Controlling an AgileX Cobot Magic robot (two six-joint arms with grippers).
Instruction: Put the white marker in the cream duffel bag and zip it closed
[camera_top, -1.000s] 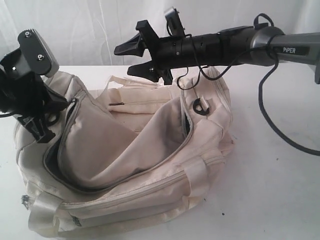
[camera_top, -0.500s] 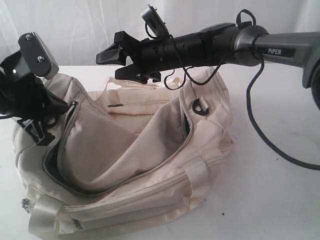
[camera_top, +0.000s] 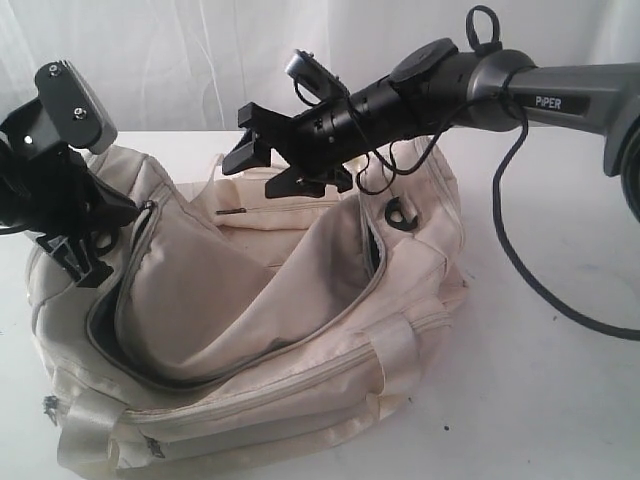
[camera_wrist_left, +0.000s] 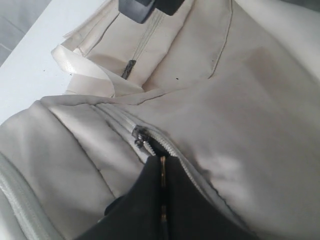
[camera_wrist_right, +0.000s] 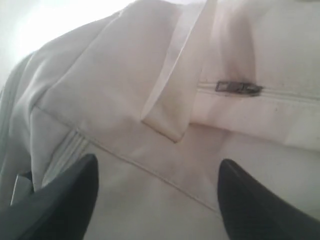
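A: Left gripper?
B: At the left end of the cream duffel bag, low against the fabric. Jaws together, pinched on the main zipper pull, where the grey teeth start to part.

A: Right gripper?
B: Above the far rim of the bag, clear of the cloth. Jaws wide apart, nothing between them. Directly below: the rear pocket zipper pull and a cream webbing handle folded over the panel.

A: Main opening?
B: Unzipped along most of its length, gaping toward the middle, lining slumped inward.

A: White marker, relative to either set of jaws?
B: Cannot be told; neither between the right jaws nor in the left ones, and not made out in any view.
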